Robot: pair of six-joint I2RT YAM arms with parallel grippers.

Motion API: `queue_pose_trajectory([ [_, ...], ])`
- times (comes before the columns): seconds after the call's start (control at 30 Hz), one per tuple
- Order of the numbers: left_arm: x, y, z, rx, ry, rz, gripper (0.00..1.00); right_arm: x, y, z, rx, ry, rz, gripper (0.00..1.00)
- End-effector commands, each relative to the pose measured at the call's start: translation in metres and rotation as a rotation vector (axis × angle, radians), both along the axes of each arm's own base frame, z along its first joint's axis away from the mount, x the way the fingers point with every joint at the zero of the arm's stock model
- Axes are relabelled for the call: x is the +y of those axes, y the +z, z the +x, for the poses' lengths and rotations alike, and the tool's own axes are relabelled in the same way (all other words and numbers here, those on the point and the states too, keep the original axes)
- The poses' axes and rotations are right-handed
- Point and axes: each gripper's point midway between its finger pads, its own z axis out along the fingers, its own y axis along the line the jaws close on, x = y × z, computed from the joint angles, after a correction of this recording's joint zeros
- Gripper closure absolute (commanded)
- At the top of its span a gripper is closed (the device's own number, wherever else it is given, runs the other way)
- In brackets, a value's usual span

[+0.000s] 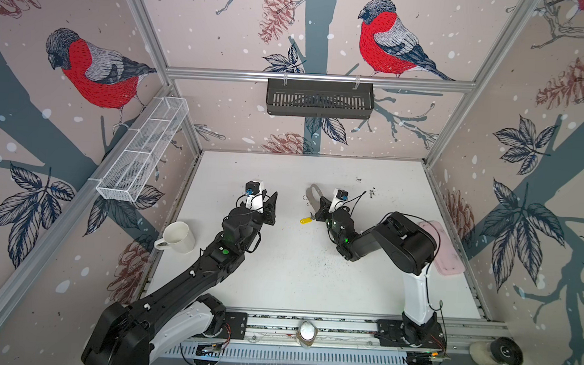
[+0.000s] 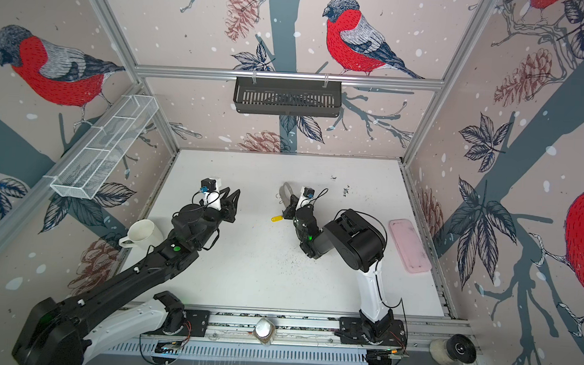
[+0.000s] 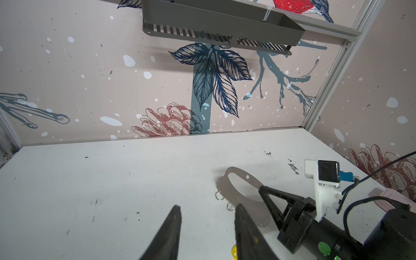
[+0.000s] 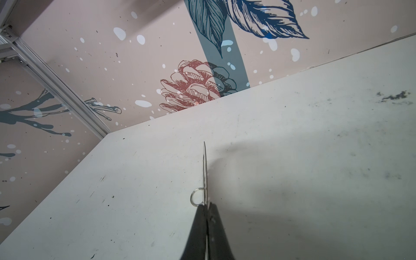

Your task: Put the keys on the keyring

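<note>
Left jaws: left gripper parted, nothing between — hovering left of centre.
Keys: yellow tag flat on the table, long axis running left-right, key end toward the right arm.
Right jaws: right gripper clenched on the keyring — plate edge-up, pointing away toward the back wall.

The keyring is thin, smooth matt-grey metal with shiny wire rings. The key tag looks glossy yellow plastic. The bench is matt white, scuffed and speckled. The mug is glossy white ceramic.
</note>
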Motion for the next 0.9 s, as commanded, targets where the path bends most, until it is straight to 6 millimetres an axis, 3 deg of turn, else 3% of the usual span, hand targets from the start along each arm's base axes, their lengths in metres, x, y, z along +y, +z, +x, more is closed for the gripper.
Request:
queue_pose_trajectory([
  [0.0, -0.002, 0.008, 0.000, -0.016, -0.011, -0.023, 0.59, -0.008, -0.001, 0.003, 0.019, -0.016, 0.010, 1.00],
  [0.5, -0.002, 0.009, 0.000, -0.020, -0.013, -0.028, 0.58, -0.047, -0.015, 0.008, 0.088, -0.106, 0.044, 1.00],
  [0.87, -0.002, 0.008, -0.001, -0.019, -0.011, -0.028, 0.58, -0.056, -0.030, 0.014, 0.167, -0.070, 0.116, 1.00],
])
